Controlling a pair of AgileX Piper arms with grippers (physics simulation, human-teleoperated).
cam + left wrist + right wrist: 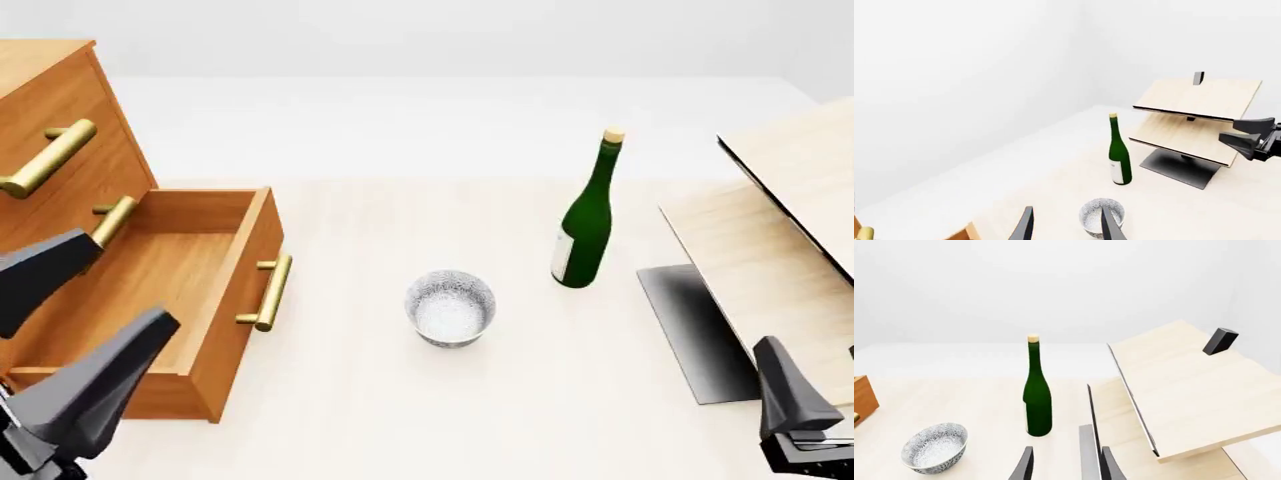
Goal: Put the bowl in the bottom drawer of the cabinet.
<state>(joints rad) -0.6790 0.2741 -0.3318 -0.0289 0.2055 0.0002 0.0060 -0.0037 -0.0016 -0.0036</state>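
Since nothing is gripped yet: the bowl (451, 307) stands alone mid-surface, with the pulled-out bottom drawer (160, 290) at its 9 o'clock and free of both arms.
Left pincer (67, 340): spread, empty, hanging over the drawer's near corner.
Right pincer (1064, 464): spread a little, empty, low at the bowl's 4 o'clock.
Risk, bottle: the green bottle (583, 222) stands at the bowl's 2 o'clock; a wide swing could topple it.
Risk, bowl: a shallow rim pinch may let it slip or tip.
Risk, drawer: its front wall could catch a low-carried bowl.
Counts: one bowl, one bottle, one cabinet (54, 110), three brass handles, two pale panels (1187, 390).
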